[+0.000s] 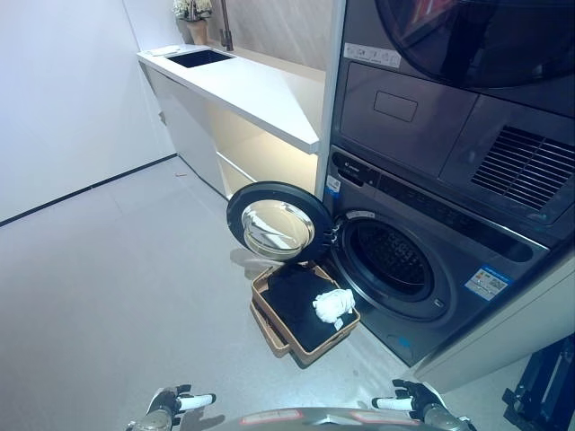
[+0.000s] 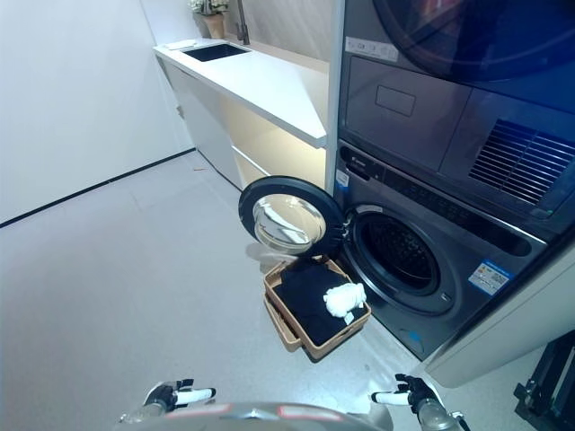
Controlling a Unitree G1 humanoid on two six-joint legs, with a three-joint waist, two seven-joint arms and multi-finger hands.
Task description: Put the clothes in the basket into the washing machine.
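A brown basket (image 1: 278, 337) stands on the floor in front of the washing machine (image 1: 422, 269). It holds a dark garment (image 1: 296, 301) and a small white garment (image 1: 332, 307). The machine's round door (image 1: 280, 222) is swung open to the left above the basket, and the drum opening (image 1: 391, 259) is dark. My left hand (image 1: 171, 402) and right hand (image 1: 411, 400) show at the bottom edge, well short of the basket, with fingers relaxed and holding nothing.
A second machine (image 1: 449, 81) is stacked above the washer. A white counter (image 1: 243, 90) with a sink (image 1: 199, 57) runs along the back left. A white wall (image 1: 63, 99) is on the left. A dark blue object (image 1: 548, 386) stands at the bottom right.
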